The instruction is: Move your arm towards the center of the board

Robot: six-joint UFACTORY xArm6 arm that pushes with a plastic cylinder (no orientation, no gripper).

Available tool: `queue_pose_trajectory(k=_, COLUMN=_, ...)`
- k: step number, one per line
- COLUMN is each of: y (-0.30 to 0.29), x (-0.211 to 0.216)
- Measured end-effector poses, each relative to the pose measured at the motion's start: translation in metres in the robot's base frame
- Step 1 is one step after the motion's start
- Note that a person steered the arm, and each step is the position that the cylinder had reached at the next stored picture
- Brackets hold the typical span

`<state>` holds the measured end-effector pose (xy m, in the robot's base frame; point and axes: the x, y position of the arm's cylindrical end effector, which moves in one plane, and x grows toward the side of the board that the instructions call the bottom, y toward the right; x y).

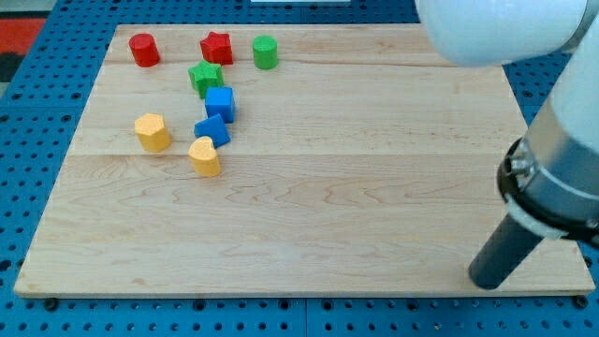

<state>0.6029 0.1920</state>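
Note:
My tip (487, 278) rests near the bottom right corner of the wooden board (356, 187), far from all the blocks. The blocks sit in the board's upper left. A red cylinder (143, 50) is at the top left, a red star (216, 48) to its right, then a green cylinder (265, 52). A green star (204, 77) lies below the red star. A blue cube (221, 103) and a blue triangular block (211, 128) follow below it. A yellow hexagonal block (152, 132) and a yellow heart-shaped block (205, 156) lie lowest.
The white and grey arm body (552, 112) fills the view's right side above the rod. A blue perforated table (37, 112) surrounds the board.

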Motion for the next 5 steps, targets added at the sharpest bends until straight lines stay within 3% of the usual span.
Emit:
queue_pose_trajectory(k=1, y=0.039, x=-0.026)
queue_pose_trajectory(k=3, y=-0.047, x=-0.193)
queue_pose_trajectory(k=5, y=-0.207, x=-0.230)
